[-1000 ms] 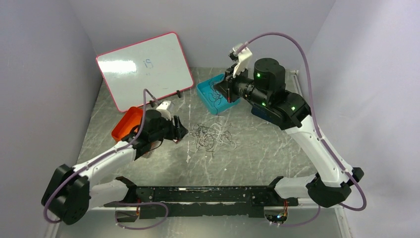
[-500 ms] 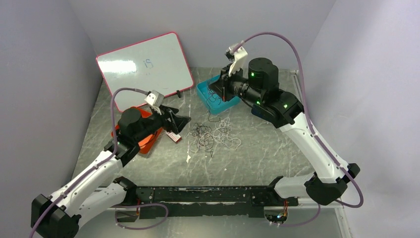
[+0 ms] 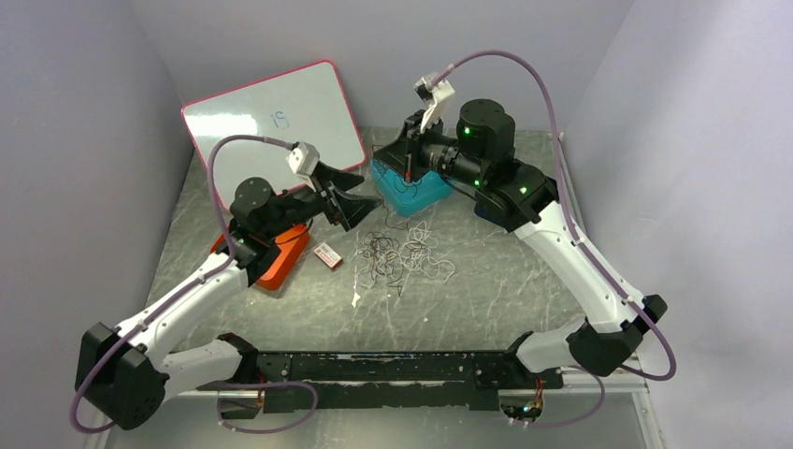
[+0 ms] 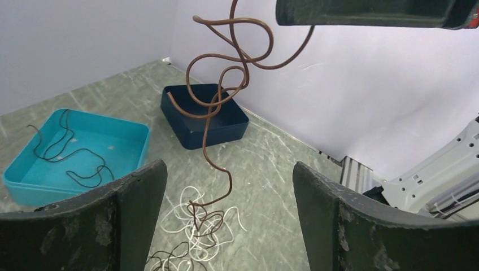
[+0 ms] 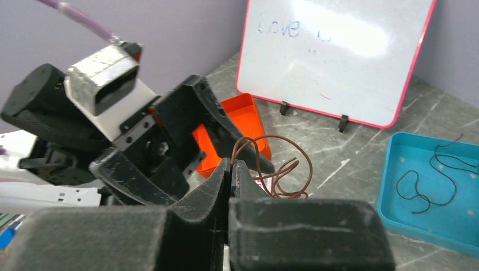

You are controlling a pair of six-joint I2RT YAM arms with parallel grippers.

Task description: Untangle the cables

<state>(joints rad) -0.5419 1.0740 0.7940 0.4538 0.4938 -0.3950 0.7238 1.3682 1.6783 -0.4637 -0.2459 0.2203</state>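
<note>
A brown cable (image 4: 230, 183) hangs in loops from my right gripper (image 5: 233, 167), which is shut on its upper end high above the table. Its lower end still runs into the pile of white and dark cables (image 3: 402, 254) on the table. My left gripper (image 3: 358, 195) is raised just left of the hanging cable. In the left wrist view its fingers (image 4: 85, 226) stand wide apart, with the brown cable seen hanging between them to the pile (image 4: 189, 231) below. A thin black cable (image 4: 73, 152) lies in the teal tray (image 3: 411, 196).
An orange tray (image 3: 281, 260) sits under the left arm, with a small red and white piece (image 3: 325, 254) beside it. A dark blue tray (image 4: 203, 116) stands to the right of the teal one. A pink-framed whiteboard (image 3: 271, 126) leans at the back left.
My left gripper opened wide and rose toward the right gripper, leaving the small red and white piece on the table. My right gripper shifted left, still holding the brown cable.
</note>
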